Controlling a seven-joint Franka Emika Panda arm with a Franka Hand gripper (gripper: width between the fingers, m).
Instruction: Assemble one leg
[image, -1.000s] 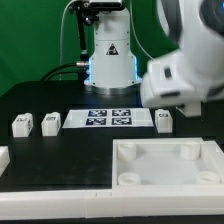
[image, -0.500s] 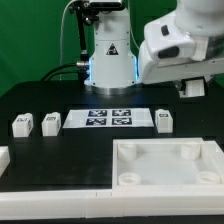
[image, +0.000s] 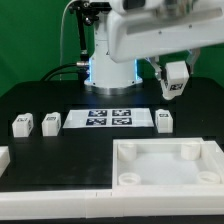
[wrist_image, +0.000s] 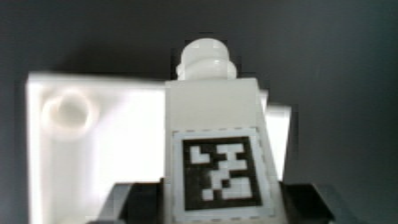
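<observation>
Leg (image: 176, 82) is up in the air rn, clamped between the fingers of the pincer (image: 174, 70). It's well above the tabletop (image: 40, 100) on the exterior view's right, roughly over the spare leg (image: 164, 120) that sits just beside the marker board (image: 110, 118). Outer leg (image: 22, 125) and inner leg (image: 50, 122) sit on the other side of the board, untouched.

In the wrist view the tag (wrist_image: 221, 172) faces the cam and the peg end (wrist_image: 208, 55) points away from it. Beyond that is the square tray part (wrist_image: 89, 150), w/ a corner socket (wrist_image: 68, 110) off to one side of the peg, so imo not lined up yet.

What could go wrong from here:
- Peg comes down beside the socket instead of in it, bc of that offset, and it'd just shove the tray part around.
- Leg looks a bit tilted in the exterior view. If it goes in crooked it could jam or cross-thread.
- Smooth plastic, narrow grip, so it may twist or slip once it hits resistance.
- A low swing could clip the spare leg underneath.
</observation>
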